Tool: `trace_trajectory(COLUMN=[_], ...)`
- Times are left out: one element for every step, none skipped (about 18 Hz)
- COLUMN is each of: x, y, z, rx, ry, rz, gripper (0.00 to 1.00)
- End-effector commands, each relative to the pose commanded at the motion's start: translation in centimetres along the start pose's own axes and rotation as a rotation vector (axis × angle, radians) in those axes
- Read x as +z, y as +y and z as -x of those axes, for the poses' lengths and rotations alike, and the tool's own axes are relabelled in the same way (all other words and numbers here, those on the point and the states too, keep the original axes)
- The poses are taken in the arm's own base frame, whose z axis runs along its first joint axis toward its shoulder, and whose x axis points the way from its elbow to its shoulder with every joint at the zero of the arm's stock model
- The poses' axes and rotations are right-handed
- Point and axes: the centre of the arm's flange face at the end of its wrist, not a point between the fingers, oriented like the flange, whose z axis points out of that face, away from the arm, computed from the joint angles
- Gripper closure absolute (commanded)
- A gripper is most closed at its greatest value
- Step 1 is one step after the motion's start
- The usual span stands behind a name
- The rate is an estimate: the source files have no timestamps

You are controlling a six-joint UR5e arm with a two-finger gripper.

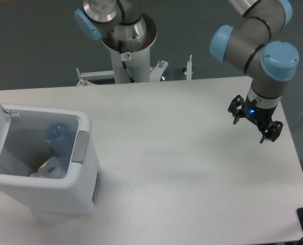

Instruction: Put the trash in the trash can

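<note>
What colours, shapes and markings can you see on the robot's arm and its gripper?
The arm is built of silver-grey tubular segments joined by rounded joints with light blue caps. Below the wrist sits a black two-finger gripper with a small glowing blue light on its body. A black cable and a small red-and-white sticker show on the silver base column.

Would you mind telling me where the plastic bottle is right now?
The plastic bottle stands inside the open trash can at the table's left edge, with the crumpled wrapper just below it.
</note>
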Motion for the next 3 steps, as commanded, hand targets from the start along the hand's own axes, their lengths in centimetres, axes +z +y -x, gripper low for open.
trace_trajectory(x=[-0.13, -0.23, -0.23], y=[-0.06, -0.06, -0.06], z=[-0.09, -0.11, -0.11], rx=[0.003, 0.005, 0.003], ry=[-0.001, -0.003, -0.003], rz=[0.005, 0.005, 0.005], gripper=[0.0, 0.0, 0.0])
